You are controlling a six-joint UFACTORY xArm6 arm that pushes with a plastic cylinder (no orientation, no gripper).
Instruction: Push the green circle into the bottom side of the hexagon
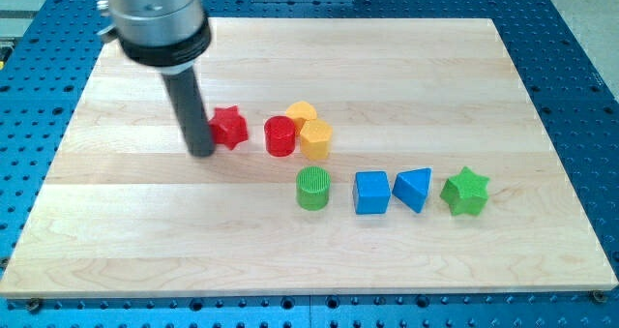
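Note:
The green circle stands on the wooden board, near the centre. Just above it and slightly to the right is the yellow hexagon, with another yellow block behind it and a red cylinder touching its left side. My tip rests on the board to the left of a red star, touching or almost touching it. The tip is well left of and above the green circle.
A blue cube, a blue triangular block and a green star stand in a row to the right of the green circle. The board is ringed by a blue perforated table.

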